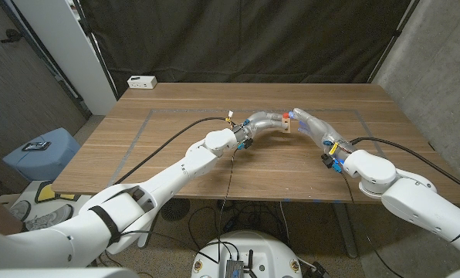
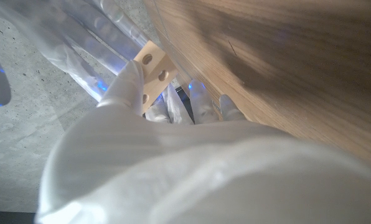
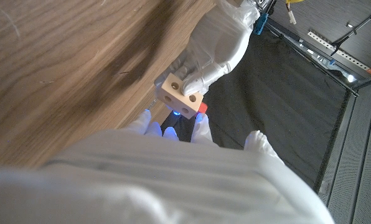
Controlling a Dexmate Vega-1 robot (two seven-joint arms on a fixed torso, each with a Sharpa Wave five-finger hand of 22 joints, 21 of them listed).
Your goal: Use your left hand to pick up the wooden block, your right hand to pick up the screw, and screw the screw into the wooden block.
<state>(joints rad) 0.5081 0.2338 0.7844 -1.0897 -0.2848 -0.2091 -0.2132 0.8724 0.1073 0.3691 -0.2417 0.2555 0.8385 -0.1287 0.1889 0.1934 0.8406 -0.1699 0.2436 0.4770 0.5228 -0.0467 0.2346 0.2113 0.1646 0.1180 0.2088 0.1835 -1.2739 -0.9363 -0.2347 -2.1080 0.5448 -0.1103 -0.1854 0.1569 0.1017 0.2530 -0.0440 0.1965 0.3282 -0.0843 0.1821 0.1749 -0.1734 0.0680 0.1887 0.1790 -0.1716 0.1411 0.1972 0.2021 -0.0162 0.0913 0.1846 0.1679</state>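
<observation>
Above the table's middle, my left hand [image 1: 262, 122] holds the pale wooden block [image 1: 288, 124] by its fingertips. The block [image 2: 153, 74] shows round holes in its face, and the same block [image 3: 180, 93] appears clear of the table in the right wrist view. My right hand [image 1: 310, 123] meets it from the other side. A small red screw [image 3: 201, 107] sits at one of the right hand's fingertips [image 3: 153, 129], right against the block's side. The screw's red head [image 1: 285, 116] peeks out just above the block. Its shaft is hidden.
The wooden table [image 1: 176, 100] carries grey tape lines [image 1: 137, 135] marking a rectangle. A white power strip [image 1: 142, 81] lies at its far left corner. Black cables [image 1: 176, 133] trail across the table from both wrists. A blue stool [image 1: 41, 154] stands left of the table.
</observation>
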